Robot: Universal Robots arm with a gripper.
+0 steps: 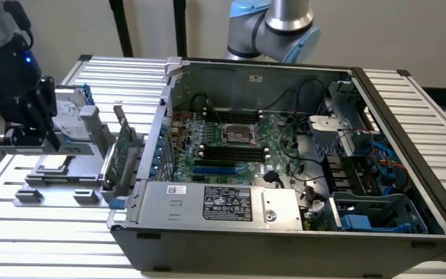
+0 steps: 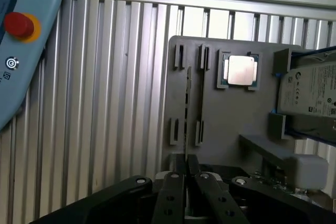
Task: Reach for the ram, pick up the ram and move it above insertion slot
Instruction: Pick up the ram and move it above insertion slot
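The ram [image 2: 187, 95] shows edge-on in the wrist view as a thin stick held above the grey holder plate [image 2: 231, 114]. My gripper [image 2: 187, 160] is closed on it, roughly in line with its length. The fingertips [image 2: 180, 162] are drawn together with the ram between them. In the exterior view the dark gripper [image 1: 23, 131] hangs over the holder [image 1: 56, 177] at the exterior view's left, outside the computer case. The black memory slots [image 1: 234, 152] lie on the green motherboard inside the open case.
A wider green expansion card [image 1: 122, 152] stands on edge beside the case wall. A silver hard drive with blue rails [image 1: 69, 116] and a processor chip [image 2: 240, 70] also sit on the holder. The power supply [image 1: 215, 203] fills the case's front. A pendant with a red button [image 2: 18, 24] lies nearby.
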